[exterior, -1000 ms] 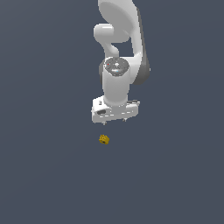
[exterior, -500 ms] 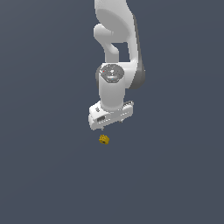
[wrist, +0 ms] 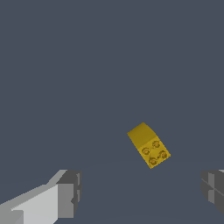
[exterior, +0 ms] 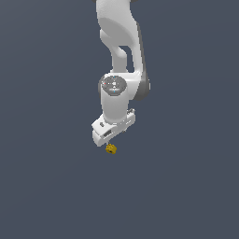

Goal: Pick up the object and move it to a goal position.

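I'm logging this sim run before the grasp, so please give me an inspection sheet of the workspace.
Surface: plain dark grey-blue floor, unmarked.
Job's things: small yellow-orange block with four round studs, lying free, not gripped.
Clutter: nothing seen.
Grippers: white gripper just above the block; fingers spread wide in the wrist view, block between them and ahead.
Cables: nothing seen.
Surroundings: nothing seen beyond the white arm; no goal marker visible.

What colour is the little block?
Yellow-orange, with four round studs on one face of the block; clearest in the wrist view.
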### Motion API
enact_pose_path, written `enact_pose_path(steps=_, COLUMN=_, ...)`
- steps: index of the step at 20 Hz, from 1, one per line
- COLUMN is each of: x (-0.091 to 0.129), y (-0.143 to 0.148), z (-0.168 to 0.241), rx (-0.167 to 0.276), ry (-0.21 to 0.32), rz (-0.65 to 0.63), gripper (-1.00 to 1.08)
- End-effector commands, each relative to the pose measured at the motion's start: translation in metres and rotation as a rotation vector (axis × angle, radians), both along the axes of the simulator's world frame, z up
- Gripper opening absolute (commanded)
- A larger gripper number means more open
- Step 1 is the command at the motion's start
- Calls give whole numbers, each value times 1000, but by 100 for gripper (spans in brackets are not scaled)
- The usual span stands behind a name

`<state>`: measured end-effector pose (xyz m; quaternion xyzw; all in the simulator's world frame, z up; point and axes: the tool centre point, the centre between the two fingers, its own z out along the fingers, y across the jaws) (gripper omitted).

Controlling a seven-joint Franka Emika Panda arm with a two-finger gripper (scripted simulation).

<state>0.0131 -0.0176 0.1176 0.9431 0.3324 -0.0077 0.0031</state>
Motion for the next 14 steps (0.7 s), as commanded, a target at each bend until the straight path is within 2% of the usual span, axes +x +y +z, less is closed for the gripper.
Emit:
enact_pose_path(steps=1, x=1, y=-4, z=-5, rx=1, ry=0, rz=65, gripper=100)
enact_pose_path(steps=14, x=8, y=-24, z=-30, rx=8, ry=-4, rz=391, gripper=100)
